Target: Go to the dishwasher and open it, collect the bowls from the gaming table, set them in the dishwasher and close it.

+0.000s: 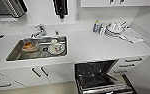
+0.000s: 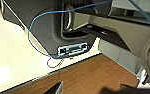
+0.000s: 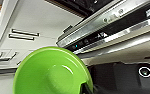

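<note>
The dishwasher [image 1: 98, 75] stands open under the white counter, its door lowered and a dark wire rack showing inside. In the right wrist view a lime green bowl [image 3: 51, 72] sits tilted and close up, with my right gripper [image 3: 87, 87] shut on its rim. Just past the bowl runs the steel top edge of the dishwasher door [image 3: 108, 22] with its control strip. The left wrist view looks down on my own dark base [image 2: 48, 27], a blue cable and the floor. The gaming table is out of view.
A steel sink [image 1: 16, 53] holds a container of orange food [image 1: 29, 46] and a plate with a cup [image 1: 56, 47]. A bottle [image 1: 96, 26], stacked dishes [image 1: 114, 28] and a cloth lie on the counter. Drawers [image 1: 131, 62] stand to the right of the dishwasher.
</note>
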Controlling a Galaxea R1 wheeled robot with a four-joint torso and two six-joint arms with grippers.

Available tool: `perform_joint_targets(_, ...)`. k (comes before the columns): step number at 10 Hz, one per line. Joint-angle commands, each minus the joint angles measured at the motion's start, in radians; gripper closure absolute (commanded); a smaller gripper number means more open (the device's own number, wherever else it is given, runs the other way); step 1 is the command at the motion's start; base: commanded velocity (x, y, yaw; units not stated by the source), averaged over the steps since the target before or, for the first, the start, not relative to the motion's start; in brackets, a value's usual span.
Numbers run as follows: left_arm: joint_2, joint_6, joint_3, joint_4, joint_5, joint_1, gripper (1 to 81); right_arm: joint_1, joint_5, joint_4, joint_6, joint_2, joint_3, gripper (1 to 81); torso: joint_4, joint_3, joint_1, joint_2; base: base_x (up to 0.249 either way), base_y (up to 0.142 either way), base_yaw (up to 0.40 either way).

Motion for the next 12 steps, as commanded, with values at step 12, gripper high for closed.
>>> perform_joint_targets(12, 0.073, 0.065, -0.156, -0.004, 0.093, 0.092, 1.0, 0.471, -0.343, 0.269, 0.009, 0.433, -0.656, 81.1, 0.0, 0.0, 0.055, -0.087, 0.0, 0.0, 0.0)
